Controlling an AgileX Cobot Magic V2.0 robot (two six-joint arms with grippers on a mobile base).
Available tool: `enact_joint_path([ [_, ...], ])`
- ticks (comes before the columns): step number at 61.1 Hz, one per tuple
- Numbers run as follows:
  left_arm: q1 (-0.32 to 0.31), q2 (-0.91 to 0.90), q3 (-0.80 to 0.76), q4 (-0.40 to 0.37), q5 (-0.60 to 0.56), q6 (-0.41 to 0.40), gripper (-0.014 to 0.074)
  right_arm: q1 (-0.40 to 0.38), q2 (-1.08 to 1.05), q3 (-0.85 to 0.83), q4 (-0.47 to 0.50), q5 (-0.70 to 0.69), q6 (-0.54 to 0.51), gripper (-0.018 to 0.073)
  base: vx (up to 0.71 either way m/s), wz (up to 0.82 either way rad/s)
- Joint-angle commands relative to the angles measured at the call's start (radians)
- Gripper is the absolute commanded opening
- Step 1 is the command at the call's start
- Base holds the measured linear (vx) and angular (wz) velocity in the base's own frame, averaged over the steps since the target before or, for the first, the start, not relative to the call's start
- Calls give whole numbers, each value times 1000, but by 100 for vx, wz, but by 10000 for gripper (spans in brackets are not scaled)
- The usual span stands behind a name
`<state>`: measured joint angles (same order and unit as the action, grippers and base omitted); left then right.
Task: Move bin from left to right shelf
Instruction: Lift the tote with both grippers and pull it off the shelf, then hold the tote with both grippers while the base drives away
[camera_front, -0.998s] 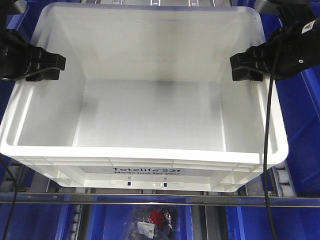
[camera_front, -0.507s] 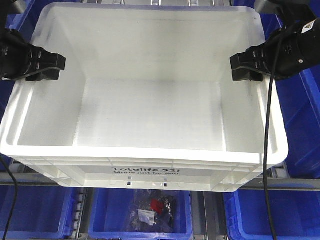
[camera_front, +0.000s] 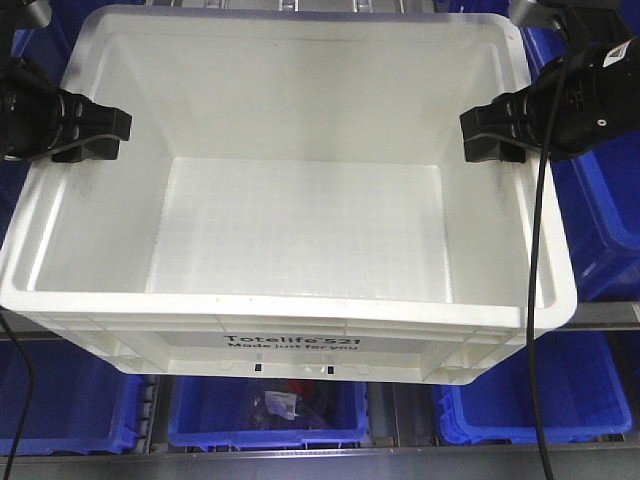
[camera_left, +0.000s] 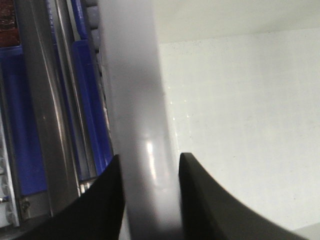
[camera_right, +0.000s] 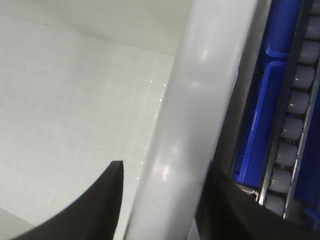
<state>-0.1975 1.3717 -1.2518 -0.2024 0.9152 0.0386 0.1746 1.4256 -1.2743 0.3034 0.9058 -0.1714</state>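
Both L gripper (camera_front: 110, 136) & R gripper (camera_front: 482, 135) clamp empty bin (camera_front: 300, 230) rims; blue bin (camera_front: 230, 437) holds pkt.

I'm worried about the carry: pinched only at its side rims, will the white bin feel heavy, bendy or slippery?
Probably light: the bin looks empty. Its ribbed rim and solid walls suggest it should be fairly stiff, perhaps flexing slightly. The rim looks smooth and glossy where the left gripper and right gripper pinch it, so it might slip if jolted.

A warehouse stockroom: rows of blue plastic bins (camera_front: 600, 390) beside flow-rack rollers (camera_right: 298, 101).
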Motion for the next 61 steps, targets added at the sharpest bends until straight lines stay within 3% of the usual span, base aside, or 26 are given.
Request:
enact_joint_path([
  [1,-5,-49,-45,-16,-105,27,-8,-1,-46,-34,16,-55,-37,-4,-14,-14],
  [61,-5,-49,-45,-16,-104,27,-8,-1,-46,-34,16,-48,-37,-4,-13,-8],
])
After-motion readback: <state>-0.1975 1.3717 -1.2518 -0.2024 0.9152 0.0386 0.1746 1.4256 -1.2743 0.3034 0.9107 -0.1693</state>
